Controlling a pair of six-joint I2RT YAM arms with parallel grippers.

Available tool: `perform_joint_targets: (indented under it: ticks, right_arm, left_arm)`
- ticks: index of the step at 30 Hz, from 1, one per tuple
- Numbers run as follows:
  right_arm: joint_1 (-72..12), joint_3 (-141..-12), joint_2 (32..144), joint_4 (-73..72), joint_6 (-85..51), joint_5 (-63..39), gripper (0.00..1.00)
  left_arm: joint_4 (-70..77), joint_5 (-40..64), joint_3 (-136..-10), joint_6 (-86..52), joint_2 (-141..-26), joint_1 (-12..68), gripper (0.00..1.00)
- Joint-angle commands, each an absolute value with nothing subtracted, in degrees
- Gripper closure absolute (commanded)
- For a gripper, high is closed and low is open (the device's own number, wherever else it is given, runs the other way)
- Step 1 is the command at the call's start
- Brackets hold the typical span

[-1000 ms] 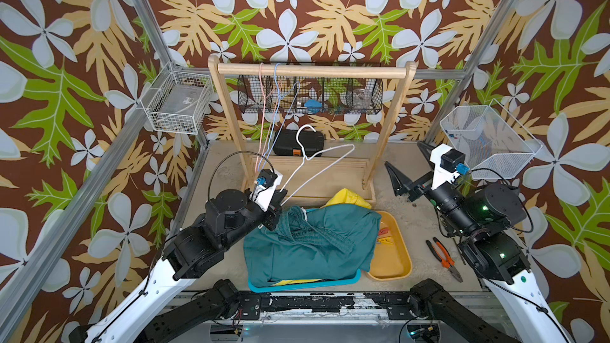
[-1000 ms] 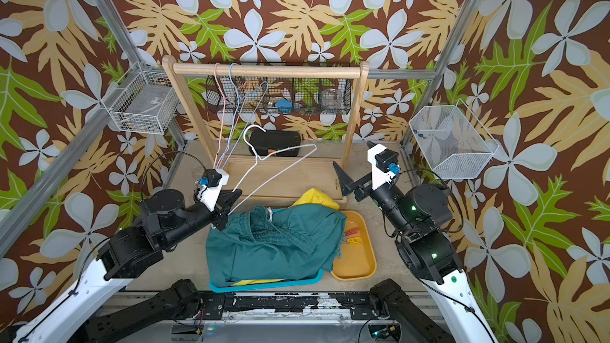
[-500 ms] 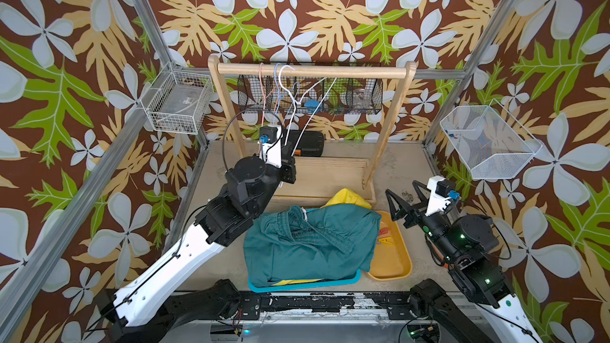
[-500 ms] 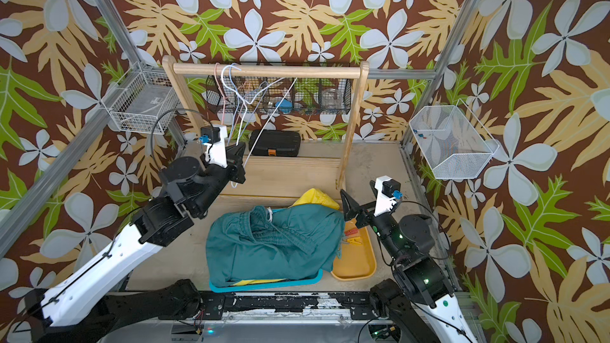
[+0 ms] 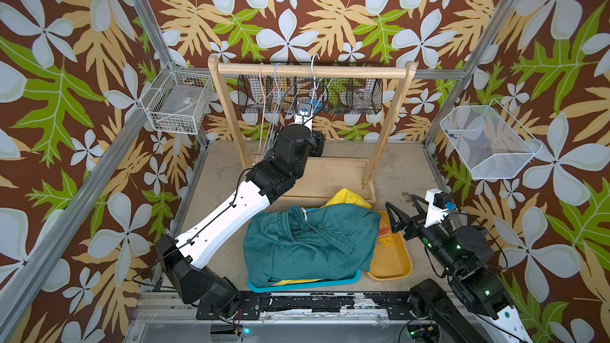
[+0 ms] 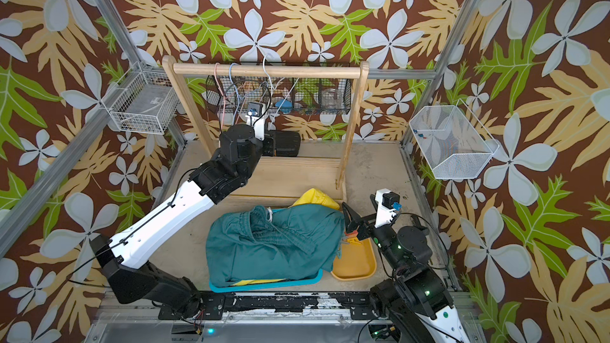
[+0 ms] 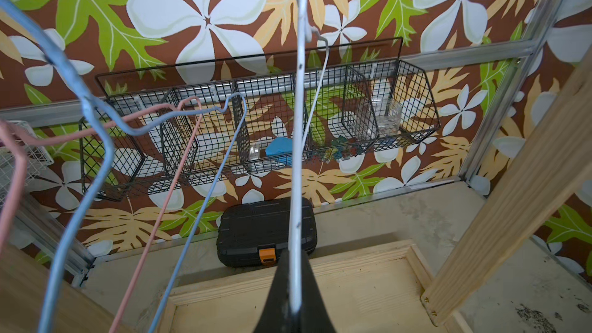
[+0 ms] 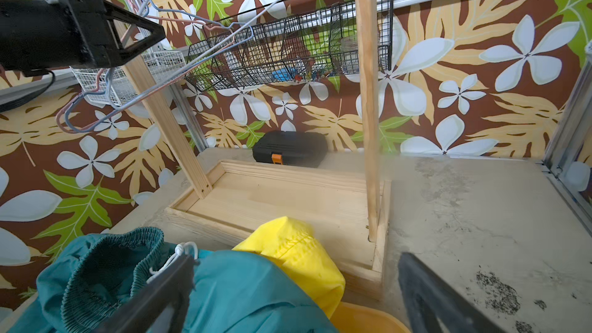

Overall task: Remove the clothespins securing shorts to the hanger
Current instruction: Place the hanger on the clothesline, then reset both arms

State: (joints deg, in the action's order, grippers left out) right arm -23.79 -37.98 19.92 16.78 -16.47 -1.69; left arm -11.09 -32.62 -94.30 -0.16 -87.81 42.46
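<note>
The left gripper (image 7: pixel 296 253) is clamped on a white wire hanger (image 7: pixel 298 123); the right gripper (image 5: pixel 400 202) gapes wide, holding nothing. The teal shorts (image 5: pixel 310 245) heap at lower centre, clothespins (image 5: pixel 383 235) in the yellow tray (image 5: pixel 392 262) beside. Sandy grey tabletop (image 5: pixel 412 166), floral wallpaper (image 5: pixel 297 11) all round

Shorts (image 5: pixel 310 242) on a tray (image 5: pixel 297 287) before the rack (image 5: pixel 388 127) — another tray (image 5: pixel 391 259) just right, case (image 6: pixel 287 143) behind

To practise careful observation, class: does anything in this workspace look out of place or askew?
The teal shorts lie heaped over the blue tray, spilling past its rim over the orange tray's edge. The table shows dark smudges behind the orange tray.
</note>
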Motion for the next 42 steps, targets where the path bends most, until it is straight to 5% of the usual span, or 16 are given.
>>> perform_joint_targets:
  ticks: [1, 8, 10, 12, 22, 30, 35, 38, 42]
  right_arm:
    - [-23.8, -38.1, 19.9, 17.5, -15.6, -1.5, 0.00]
    - [-23.9, -37.8, 21.0, 17.5, -15.2, -2.5, 0.00]
    - [-23.9, -37.6, 20.9, 17.4, -15.2, -2.4, 0.00]
    - [-23.9, -37.3, 20.6, 16.8, -15.2, -1.7, 0.00]
    - [-23.9, -30.2, 19.4, 8.2, -15.2, 10.0, 0.00]
    - [-23.9, -11.7, 14.5, -16.7, -10.2, 18.6, 0.00]
    - [-23.8, -0.2, 17.2, -35.6, -2.6, 26.7, 0.00]
    - [-23.9, 0.2, 29.0, -43.9, -0.2, 29.7, 0.00]
    - [-23.8, -0.5, 48.6, -59.6, 3.3, 34.3, 0.00]
  left_arm:
    - [-11.3, -31.9, -94.4, -0.4, -89.3, 41.8, 1.00]
    - [-9.5, -31.4, -88.8, -2.4, -88.9, 41.0, 0.99]
    - [-7.1, -32.4, -85.8, -3.0, -86.4, 41.0, 0.61]
    - [-3.1, -33.1, -81.5, -2.9, -82.7, 41.0, 0.02]
    - [38.8, -30.9, -43.7, 6.7, -54.1, 41.0, 0.00]
    - [62.8, -33.2, -12.9, 5.6, -38.3, 41.1, 0.00]
    - [88.1, -42.0, 2.8, 22.1, -41.9, 41.1, 0.02]
    - [97.0, -50.7, 4.2, 35.5, -49.0, 41.1, 0.00]
    - [99.5, -46.3, 5.8, 29.2, -57.3, 36.1, 0.00]
